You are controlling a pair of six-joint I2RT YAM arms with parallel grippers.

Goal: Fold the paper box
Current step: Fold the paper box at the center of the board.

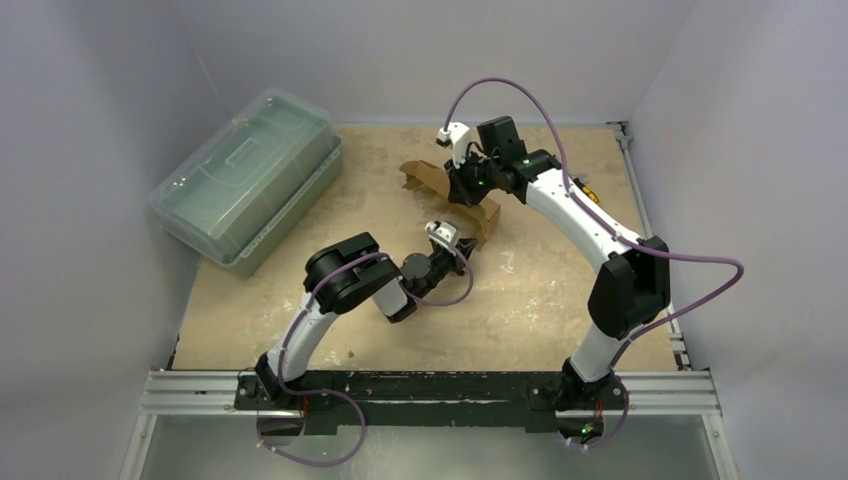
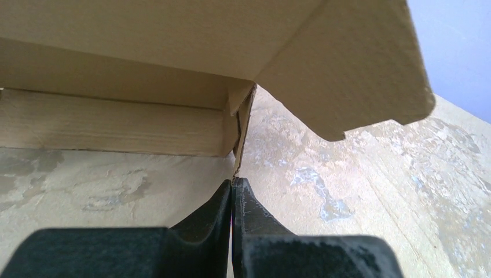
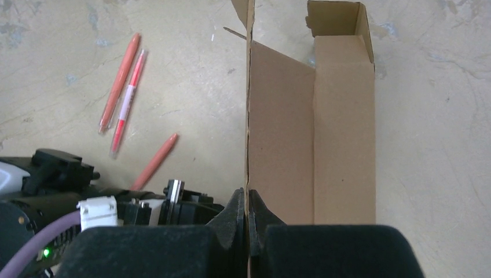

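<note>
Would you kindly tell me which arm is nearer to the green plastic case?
Left. The left arm bends just right of the green case; the right arm stands farther right, beyond the left arm.

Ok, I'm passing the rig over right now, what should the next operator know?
Left hand: shut, pinching a thin corner edge of the paper box.
Right hand: shut on the box's upright side wall.
Box: on the table between both hands, standing as an open trough.
Done: side walls raised.
Left: end flaps and lid open, to fold and tuck.
Loose pens lie beside it.
</note>
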